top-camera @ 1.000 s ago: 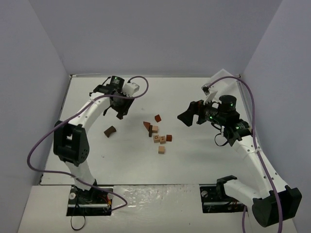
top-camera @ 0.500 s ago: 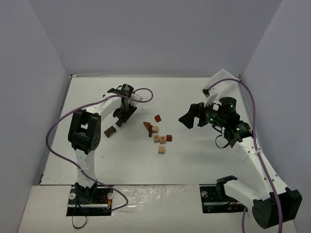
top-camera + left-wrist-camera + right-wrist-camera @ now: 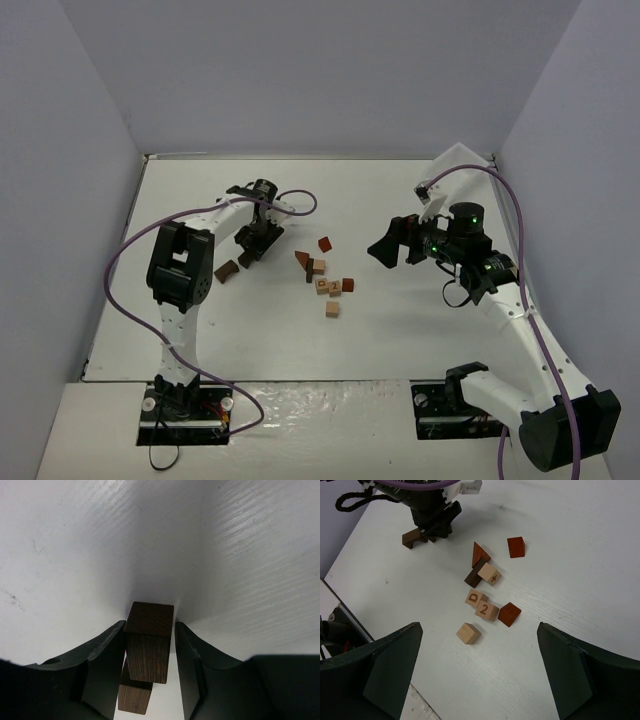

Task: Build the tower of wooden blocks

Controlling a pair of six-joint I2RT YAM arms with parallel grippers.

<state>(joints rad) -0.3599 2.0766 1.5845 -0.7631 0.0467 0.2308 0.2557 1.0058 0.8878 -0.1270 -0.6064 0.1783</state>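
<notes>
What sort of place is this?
Probably a lab robot cell: two robot arms bolted at the edge of a white table, plain grey walls closing it in, only small wood blocks laid out.

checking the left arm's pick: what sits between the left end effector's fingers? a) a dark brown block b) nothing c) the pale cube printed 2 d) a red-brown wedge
a: the left wrist view shows a dark brown block between the left end effector's fingers, while the pale 2 cube lies elsewhere on the table.
</notes>
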